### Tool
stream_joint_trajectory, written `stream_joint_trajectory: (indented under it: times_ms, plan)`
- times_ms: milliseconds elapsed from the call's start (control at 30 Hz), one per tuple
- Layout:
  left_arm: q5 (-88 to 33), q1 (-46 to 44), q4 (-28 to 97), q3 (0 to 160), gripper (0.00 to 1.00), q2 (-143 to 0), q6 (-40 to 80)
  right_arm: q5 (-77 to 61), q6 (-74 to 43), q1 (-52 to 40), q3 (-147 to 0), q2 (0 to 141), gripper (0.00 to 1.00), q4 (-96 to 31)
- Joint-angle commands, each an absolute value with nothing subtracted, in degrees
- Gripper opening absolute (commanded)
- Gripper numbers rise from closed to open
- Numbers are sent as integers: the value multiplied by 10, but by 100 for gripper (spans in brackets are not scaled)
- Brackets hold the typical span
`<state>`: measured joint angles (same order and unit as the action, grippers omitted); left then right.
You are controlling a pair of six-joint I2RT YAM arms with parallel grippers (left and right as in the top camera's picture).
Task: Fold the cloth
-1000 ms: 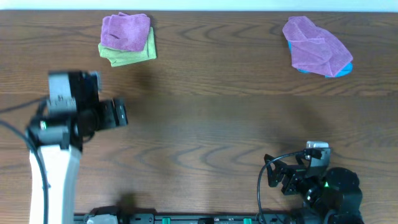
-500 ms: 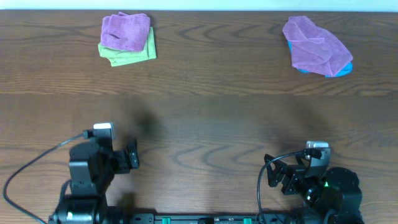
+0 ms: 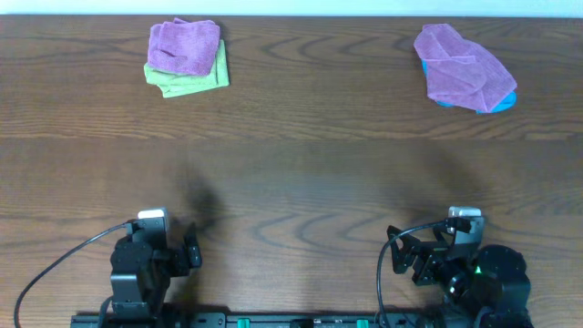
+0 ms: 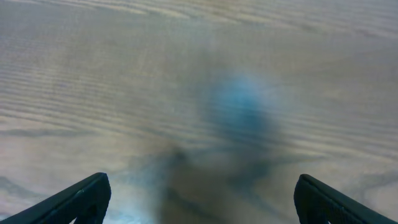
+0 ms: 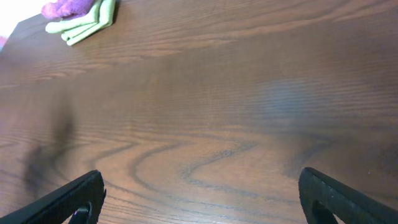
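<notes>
A folded purple cloth [image 3: 185, 46] lies on a folded green cloth [image 3: 196, 80] at the far left of the table; both also show in the right wrist view, the purple cloth [image 5: 65, 7] on the green one [image 5: 90, 20]. A crumpled purple cloth [image 3: 463, 66] lies over a blue cloth [image 3: 504, 102] at the far right. My left gripper [image 3: 193, 252] rests open and empty at the front left, its fingers wide apart over bare wood [image 4: 200, 199]. My right gripper [image 3: 401, 255] rests open and empty at the front right [image 5: 202, 196].
The wooden table [image 3: 301, 173] runs across the whole view. A black rail [image 3: 273, 321] lies along the front edge between the two arm bases.
My left arm has pulled back from the mid-left of the table down to its rest at the front left. The right arm and the cloths have not moved.
</notes>
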<state>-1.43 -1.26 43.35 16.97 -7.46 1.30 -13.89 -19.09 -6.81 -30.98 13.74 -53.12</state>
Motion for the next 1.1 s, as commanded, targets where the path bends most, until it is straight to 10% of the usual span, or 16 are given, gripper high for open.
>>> stream_joint_trajectory:
  times_ms: [0, 1067]
  plan:
    - [1, -14, 445, 159, 95, -50, -3, -137, -199, -65, -310, 134, 99, -532]
    - [6, -11, 465, 102, 95, -2, -47, -137, -199, -65, -310, 134, 99, -532]
